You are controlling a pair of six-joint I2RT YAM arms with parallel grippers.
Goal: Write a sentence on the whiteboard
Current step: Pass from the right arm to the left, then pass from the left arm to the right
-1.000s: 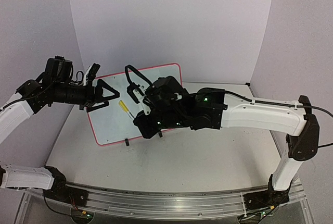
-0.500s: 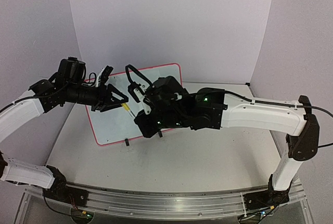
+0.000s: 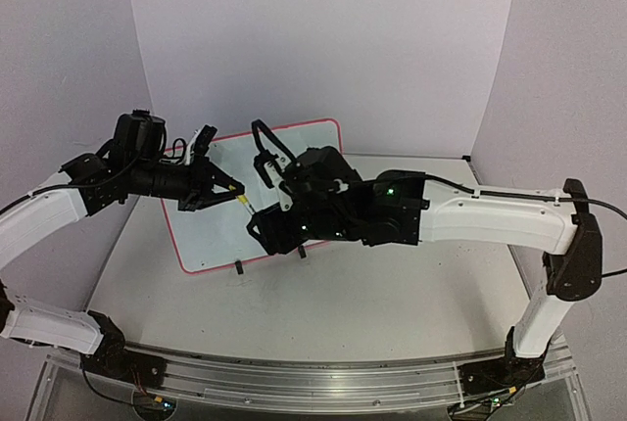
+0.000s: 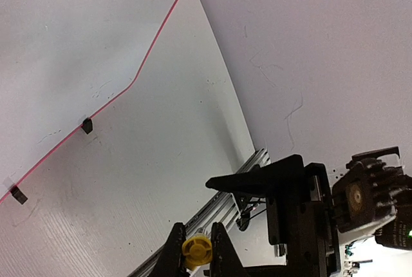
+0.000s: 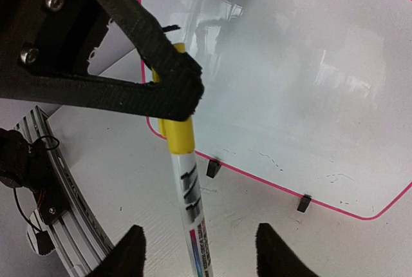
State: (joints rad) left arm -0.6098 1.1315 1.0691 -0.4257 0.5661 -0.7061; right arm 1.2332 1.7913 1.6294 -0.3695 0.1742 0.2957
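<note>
left black two-finger gripper: moved right from left edge of pink-bordered glossy whiteboard; jaws went from wide to clamped on yellow cap of white-barrelled marker pen | right black gripper: jaws released barrel, now spread either side

Your whiteboard: glossy white, thin pink-red border, rounded corners. Stands on long edge on two black clip feet, leaning back, rear-left of table, skewed. Faint grey smudges near bottom edge.

The whiteboard is shining glossy and smooth, while the yellow plastic marker cap is looking matt.
</note>
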